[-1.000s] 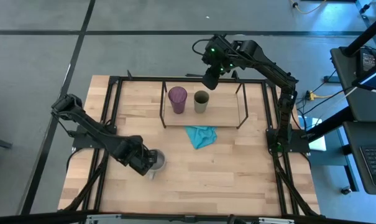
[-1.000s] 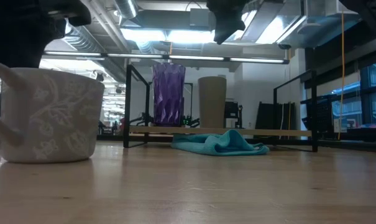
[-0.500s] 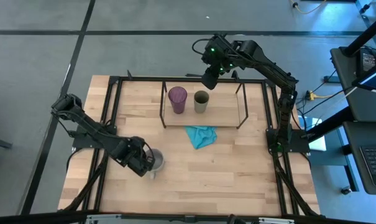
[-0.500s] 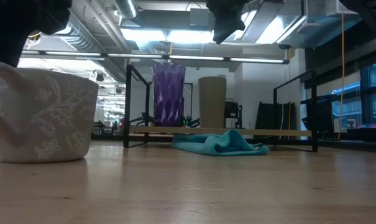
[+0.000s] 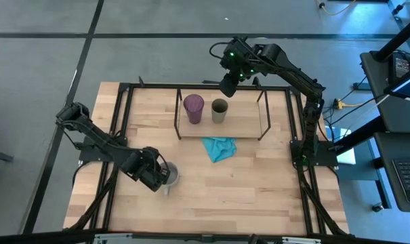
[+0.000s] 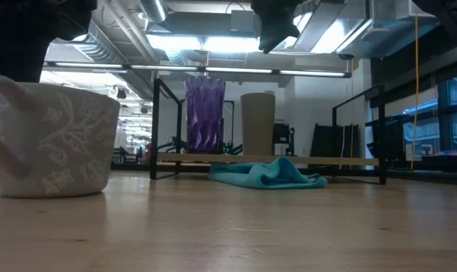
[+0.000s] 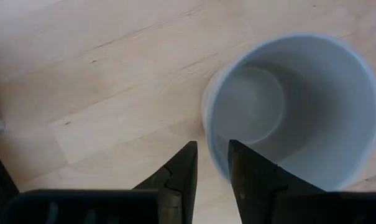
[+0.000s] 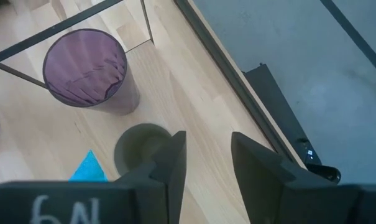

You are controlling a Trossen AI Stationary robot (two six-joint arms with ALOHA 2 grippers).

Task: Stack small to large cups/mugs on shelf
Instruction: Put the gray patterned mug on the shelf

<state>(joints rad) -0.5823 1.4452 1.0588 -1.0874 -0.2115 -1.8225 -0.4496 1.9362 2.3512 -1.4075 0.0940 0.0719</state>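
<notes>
A grey mug [image 6: 54,140] [image 5: 171,175] with a leaf pattern stands upright on its base at the table's near left. My left gripper [image 7: 212,149] [image 5: 161,174] comes down on it and is shut on its rim. A purple tumbler [image 5: 194,108] [image 8: 87,68] and an olive cup [image 5: 219,110] [image 8: 141,146] stand side by side on the shelf's wooden board [image 5: 245,122] at the far middle. My right gripper [image 8: 206,158] [image 5: 228,86] hangs open above the olive cup and touches nothing. My left gripper has the grey mug by its rim wall [image 7: 214,134]. One finger [image 7: 253,180] is inside the mug and the other finger [image 7: 183,171] is outside. The fingers come from above, pointing steeply down. The mug stays upright with its base on the table.
A crumpled teal cloth [image 5: 219,148] [image 6: 270,172] lies on the table just in front of the shelf. The shelf's black wire frame [image 5: 178,115] rises around the board. Bare wood spreads across the table's near right.
My left gripper has rolled about its own downward line while staying in place. It has turned the grey mug on the table with it. In the low view the mug's side has shifted a little toward the table's left edge. My right gripper has kept still.
</notes>
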